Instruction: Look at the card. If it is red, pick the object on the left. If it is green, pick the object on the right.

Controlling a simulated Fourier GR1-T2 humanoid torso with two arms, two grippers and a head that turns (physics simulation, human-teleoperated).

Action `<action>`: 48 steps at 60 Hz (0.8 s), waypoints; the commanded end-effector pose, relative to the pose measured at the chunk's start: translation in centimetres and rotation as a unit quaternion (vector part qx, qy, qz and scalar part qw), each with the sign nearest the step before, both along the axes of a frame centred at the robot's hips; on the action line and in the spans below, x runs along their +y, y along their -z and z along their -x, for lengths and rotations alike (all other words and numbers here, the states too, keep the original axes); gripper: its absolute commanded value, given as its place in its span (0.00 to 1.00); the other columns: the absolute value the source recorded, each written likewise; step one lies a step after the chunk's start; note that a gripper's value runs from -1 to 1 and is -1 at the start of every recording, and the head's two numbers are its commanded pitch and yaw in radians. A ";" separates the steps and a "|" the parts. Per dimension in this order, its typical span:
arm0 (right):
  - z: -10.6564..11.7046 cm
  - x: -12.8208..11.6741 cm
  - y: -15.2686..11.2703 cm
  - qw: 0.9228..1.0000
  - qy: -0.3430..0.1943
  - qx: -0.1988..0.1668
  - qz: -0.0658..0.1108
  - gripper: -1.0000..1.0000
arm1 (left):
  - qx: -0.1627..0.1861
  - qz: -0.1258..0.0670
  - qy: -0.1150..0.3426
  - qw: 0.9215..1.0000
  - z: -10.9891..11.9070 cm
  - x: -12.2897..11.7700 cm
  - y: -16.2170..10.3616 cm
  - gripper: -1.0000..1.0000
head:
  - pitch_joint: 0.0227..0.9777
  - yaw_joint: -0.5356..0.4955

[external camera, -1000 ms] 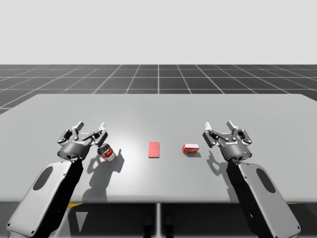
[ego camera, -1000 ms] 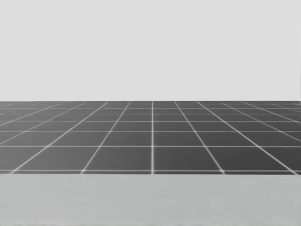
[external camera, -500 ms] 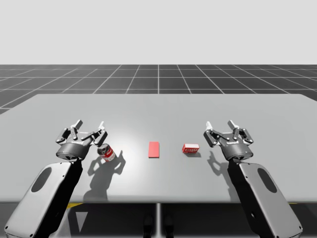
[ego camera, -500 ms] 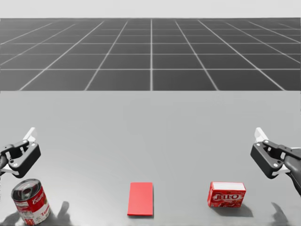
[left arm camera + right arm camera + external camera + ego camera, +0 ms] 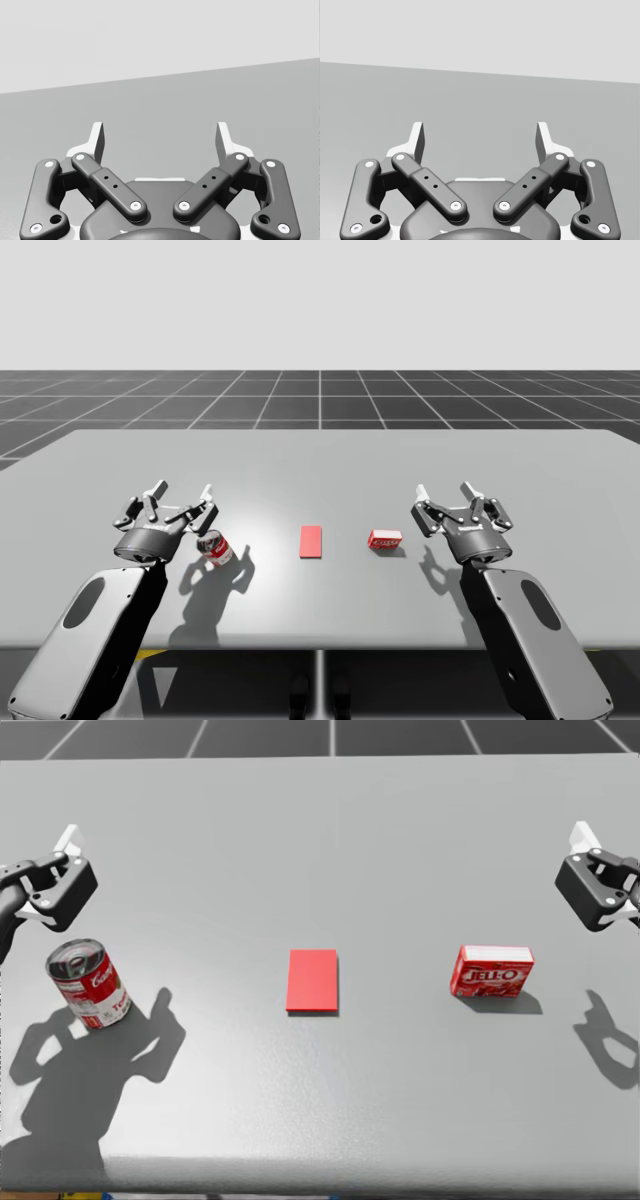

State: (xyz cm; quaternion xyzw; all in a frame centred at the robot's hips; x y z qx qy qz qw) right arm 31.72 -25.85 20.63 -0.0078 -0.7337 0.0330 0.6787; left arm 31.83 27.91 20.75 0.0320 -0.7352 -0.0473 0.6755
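The robot's left gripper (image 5: 160, 140) gapes wide and empty, far left of the red card (image 5: 313, 980). Slightly nearer the card leans a tilted red-and-white can (image 5: 88, 983). It looks rigid, smooth and probably weighty, so it is best pinched across its round sides.

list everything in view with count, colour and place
card: one, red, flat on the table between the can and the box
can: one, red and white with a silver top, looks tilted, left of the card, close by the left gripper
box: one, red, small, right of the card
table: one, grey, under all three things
floor: dark with a pale grid, beyond the table's far edge
left gripper: one, dark grey with white fingertips, open, nothing between its fingers
right gripper: one, same colours, open, to the right of the box and apart from it
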 end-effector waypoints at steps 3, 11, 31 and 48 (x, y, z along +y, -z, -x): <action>0.0 0.0 -0.1 1.000 0.000 0.000 0.000 0.00 | -0.002 -0.001 0.002 1.000 0.1 -0.2 -0.1 0.00 | 0.86 0.55; 0.1 0.0 -0.1 1.000 0.000 -0.001 0.000 0.00 | -0.002 -0.001 0.003 1.000 0.1 -0.2 -0.2 0.00 | 0.87 0.55; 0.2 0.1 -0.1 1.000 -0.003 0.001 0.002 0.00 | 0.000 -0.002 0.003 1.000 0.1 -0.4 -0.1 0.00 | 0.87 0.72; 0.2 0.3 0.0 1.000 -0.001 -0.003 -0.001 0.00 | 0.001 -0.001 0.004 1.000 0.2 -0.6 -0.1 0.00 | 0.89 0.91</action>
